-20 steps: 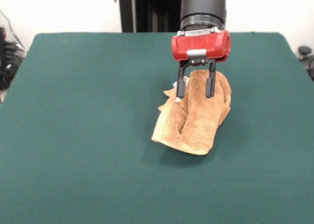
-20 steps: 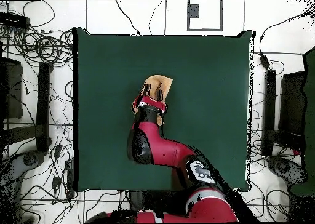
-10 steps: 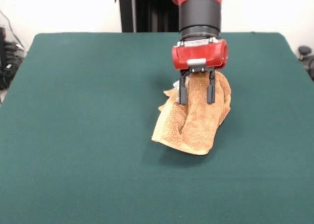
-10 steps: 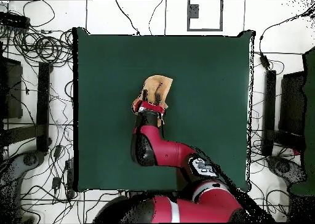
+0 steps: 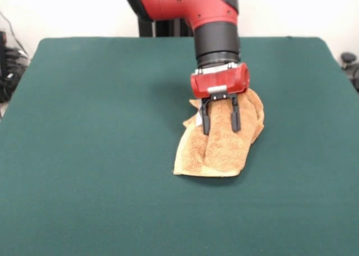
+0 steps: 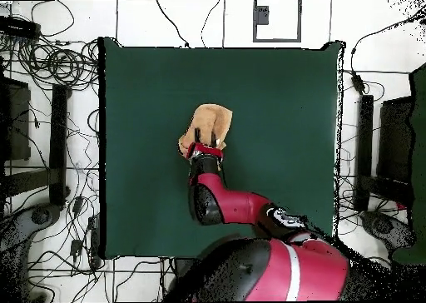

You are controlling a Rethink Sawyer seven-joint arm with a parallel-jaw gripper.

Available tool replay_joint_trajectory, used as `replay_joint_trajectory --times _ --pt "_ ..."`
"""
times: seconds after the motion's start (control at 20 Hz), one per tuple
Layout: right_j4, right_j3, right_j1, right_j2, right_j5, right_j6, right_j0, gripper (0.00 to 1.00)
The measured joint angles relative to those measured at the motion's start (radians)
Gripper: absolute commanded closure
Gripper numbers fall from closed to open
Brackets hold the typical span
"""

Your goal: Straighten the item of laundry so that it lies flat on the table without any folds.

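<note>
Front view: towel [image 5: 221, 144] between spread fingers [image 5: 206, 121].

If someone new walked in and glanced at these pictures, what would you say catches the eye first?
The red and black arm, reaching down over the table's middle, its open gripper set with both fingers over a crumpled tan-orange towel. The towel lies bunched in folds, not flat, slightly right of centre in the front view. Around it spreads the dark green table.
</note>
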Motion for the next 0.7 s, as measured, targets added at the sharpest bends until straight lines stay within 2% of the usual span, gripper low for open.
replay_joint_trajectory --times 0.25,0.3,0.7 --pt "-0.016 -0.002 0.013 0.039 0.000 0.000 -0.039 0.00" --pt "-0.016 -0.002 0.020 0.059 0.000 0.000 -0.057 1.00" --pt "-0.010 -0.001 0.024 0.086 0.001 0.000 -0.068 1.00"
